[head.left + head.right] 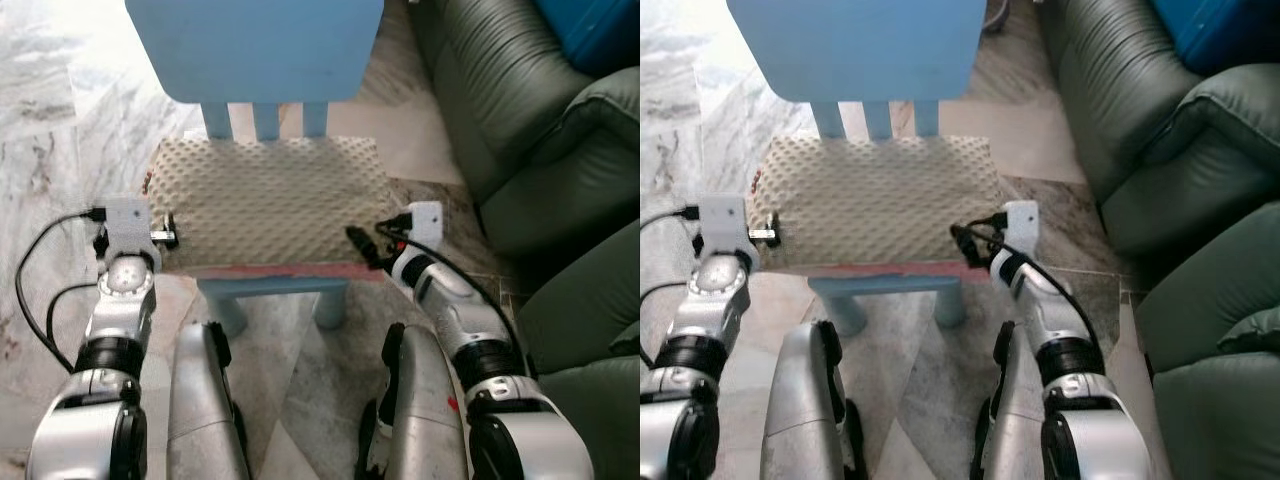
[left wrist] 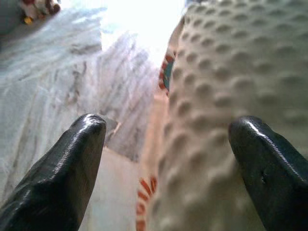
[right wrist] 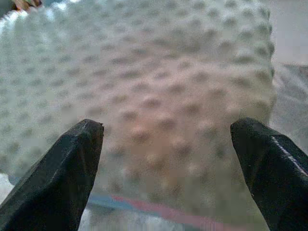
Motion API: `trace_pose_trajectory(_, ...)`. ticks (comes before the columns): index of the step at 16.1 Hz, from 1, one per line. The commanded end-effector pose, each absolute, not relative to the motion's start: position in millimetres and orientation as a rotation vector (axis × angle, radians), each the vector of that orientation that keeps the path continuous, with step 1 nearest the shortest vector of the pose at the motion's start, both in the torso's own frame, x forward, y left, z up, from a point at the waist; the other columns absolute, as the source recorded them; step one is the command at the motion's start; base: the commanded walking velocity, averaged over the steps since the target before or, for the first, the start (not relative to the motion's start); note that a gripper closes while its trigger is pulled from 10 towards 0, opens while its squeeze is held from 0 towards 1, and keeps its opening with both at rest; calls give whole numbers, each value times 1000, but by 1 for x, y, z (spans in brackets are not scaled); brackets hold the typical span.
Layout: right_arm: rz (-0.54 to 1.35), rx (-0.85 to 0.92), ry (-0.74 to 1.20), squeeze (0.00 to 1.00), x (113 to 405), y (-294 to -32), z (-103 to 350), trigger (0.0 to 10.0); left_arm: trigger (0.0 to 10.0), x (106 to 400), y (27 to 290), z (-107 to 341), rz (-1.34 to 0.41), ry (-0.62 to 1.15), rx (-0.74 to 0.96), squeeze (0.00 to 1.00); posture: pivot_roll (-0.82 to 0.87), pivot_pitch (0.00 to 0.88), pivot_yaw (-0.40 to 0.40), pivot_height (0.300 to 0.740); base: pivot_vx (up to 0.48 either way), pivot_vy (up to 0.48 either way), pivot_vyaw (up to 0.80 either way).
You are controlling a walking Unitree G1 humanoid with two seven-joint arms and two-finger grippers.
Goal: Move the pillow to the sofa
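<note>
Beige pillow [image 1: 268, 200] (one), two grippers.

the pillow [image 1: 268, 200] is beige with a pattern of small raised dots and has a red stripe along its front edge. the chair [image 1: 255, 45] under it is light blue. the sofa [image 1: 540, 120] is dark green. the floor [image 1: 60, 120] is pale marble with grey veins. the fingers [image 2: 57, 178] of both grippers are glossy black, the arms silver.
</note>
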State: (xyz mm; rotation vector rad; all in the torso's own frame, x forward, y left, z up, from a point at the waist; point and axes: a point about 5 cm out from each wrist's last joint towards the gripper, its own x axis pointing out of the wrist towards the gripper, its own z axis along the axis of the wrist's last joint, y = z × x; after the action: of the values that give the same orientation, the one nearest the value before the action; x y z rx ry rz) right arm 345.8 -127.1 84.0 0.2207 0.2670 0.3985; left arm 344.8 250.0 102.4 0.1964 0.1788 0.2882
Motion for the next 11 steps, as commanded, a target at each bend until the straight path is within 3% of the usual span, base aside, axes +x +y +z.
trace_pose_trajectory(1,395,199,276,0,346,-129,80,10000,10000,342,256,100,326,167,202,0,-70,308,-71,517,0,0,0)
trace_pose_trajectory(5,353,101,310,0,348,-128,70,10000,10000,335,248,70,281,320,183,0,-66,314,-79,517,0,0,0)
trace_pose_trajectory(9,322,35,346,0,346,-120,58,10000,10000,332,241,58,265,349,137,0,-41,327,-87,517,0,0,0)
trace_pose_trajectory(10,299,29,350,0,346,-119,57,10000,8902,332,239,57,248,346,141,0,-26,328,-88,517,0,0,0)
trace_pose_trajectory(11,281,10,338,0,347,-117,57,3961,6353,332,237,55,243,349,147,0,-9,329,-88,517,0,0,0)
